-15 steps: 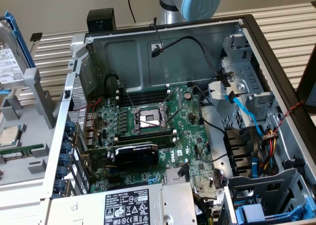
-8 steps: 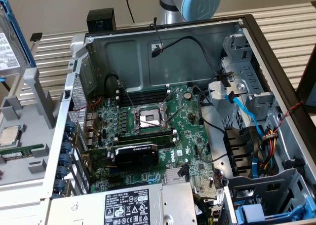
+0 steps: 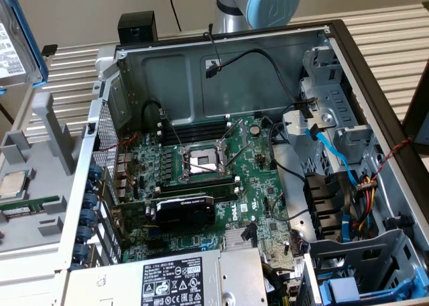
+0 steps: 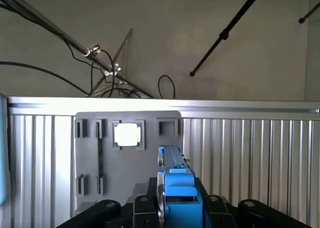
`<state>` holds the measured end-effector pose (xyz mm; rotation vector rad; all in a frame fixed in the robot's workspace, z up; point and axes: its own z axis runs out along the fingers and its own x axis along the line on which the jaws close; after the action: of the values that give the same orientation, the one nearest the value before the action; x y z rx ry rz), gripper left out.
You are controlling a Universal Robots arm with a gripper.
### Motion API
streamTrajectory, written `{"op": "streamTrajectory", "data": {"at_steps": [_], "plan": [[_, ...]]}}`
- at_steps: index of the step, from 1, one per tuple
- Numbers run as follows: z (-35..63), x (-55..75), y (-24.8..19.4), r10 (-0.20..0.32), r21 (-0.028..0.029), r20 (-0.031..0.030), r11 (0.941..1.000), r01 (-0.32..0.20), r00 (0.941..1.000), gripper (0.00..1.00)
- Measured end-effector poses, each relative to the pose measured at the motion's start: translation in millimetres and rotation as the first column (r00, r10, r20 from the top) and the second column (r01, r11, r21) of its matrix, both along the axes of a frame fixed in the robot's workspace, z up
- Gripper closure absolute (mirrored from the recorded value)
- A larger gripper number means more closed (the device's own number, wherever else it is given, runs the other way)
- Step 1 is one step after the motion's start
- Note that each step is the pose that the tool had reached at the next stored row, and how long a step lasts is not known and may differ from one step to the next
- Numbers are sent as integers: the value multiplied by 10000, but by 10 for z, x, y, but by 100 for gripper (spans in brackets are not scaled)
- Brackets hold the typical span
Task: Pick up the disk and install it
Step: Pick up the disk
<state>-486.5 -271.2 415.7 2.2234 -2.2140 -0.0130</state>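
The gripper (image 4: 176, 210) is holding the disk (image 4: 177, 180) edge-on, with the black fingers (image 4: 145, 208) pinching its blue frame from both sides. It is neither wide open nor fully closed, just clamped on the thin part. In the exterior view the disk (image 3: 10, 44) is hanging in the air, well apart from the computer case (image 3: 201, 84), which is sitting off to the gripper's side and lower down.

Beneath and ahead of the gripper, the grey tray (image 4: 95, 158) is lying on the ribbed table (image 4: 250, 153), with the small silver chip (image 4: 126, 134) resting in one of its pockets. That looks like the first hazard. The grip is on plastic rather than metal, so if the frame flexes or slides, the disk could drop onto the tray and the chip.

The second hazard is the far side of the case from the gripper. The drive cage (image 3: 362, 252) is crowded, with a blue cable (image 3: 332, 151) and a bundle of coloured wires (image 3: 372, 198) trailing just beside it. Either could catch a corner of the disk and pull it askew.

The third is alignment. If the disk is tilting in the fingers, I'd expect it to jam against the cage walls or knock the case's rim rather than slide in.
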Motion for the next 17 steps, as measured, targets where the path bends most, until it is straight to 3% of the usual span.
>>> {"op": "streamTrajectory", "data": {"at_steps": [10, 17], "plan": [[326, 259, -2, -1, 0, 5, 10000, 1, 10000, 63], [580, 489, -46, -1, -1, 4, 10000, 1, 10000, 63]]}}
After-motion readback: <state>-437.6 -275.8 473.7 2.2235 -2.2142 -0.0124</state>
